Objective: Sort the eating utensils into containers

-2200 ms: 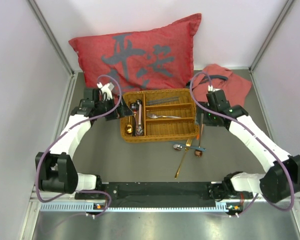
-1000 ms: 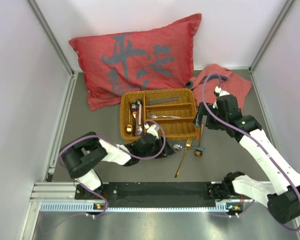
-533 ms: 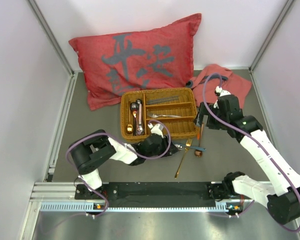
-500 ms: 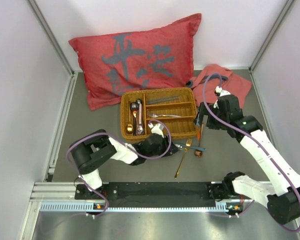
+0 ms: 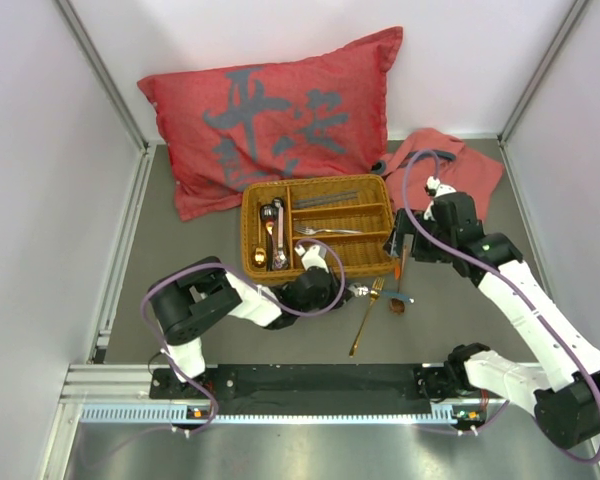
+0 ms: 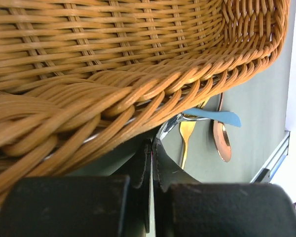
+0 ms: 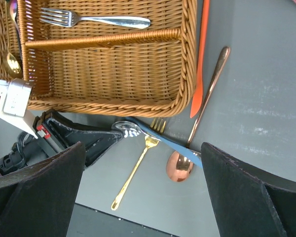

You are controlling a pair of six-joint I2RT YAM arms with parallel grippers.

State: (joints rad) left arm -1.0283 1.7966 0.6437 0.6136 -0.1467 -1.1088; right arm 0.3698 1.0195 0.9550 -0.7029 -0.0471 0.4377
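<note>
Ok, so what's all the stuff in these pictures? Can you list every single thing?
table: 1, grey, under everything
cushion: 1, red with a dark sign, at the back
cloth: 1, red, back right
wicker tray: 1, tan, mid-table, four compartments
spoons: several, silver and gold, long compartment; too small to count
dark utensils: too small to count, far short compartment
silver fork: 1, middle short compartment
silver spoon: 1, under a separate blue utensil, on the table, crossing the gold fork
gold fork: 1, on the table in front of the tray
copper spoon: 1, on the table right of the tray
orange utensil: 1, along the tray's right wall
left gripper: 1, black, shut, low by the tray's near wall
right gripper: 1, black, open, over the tray's right side
</note>
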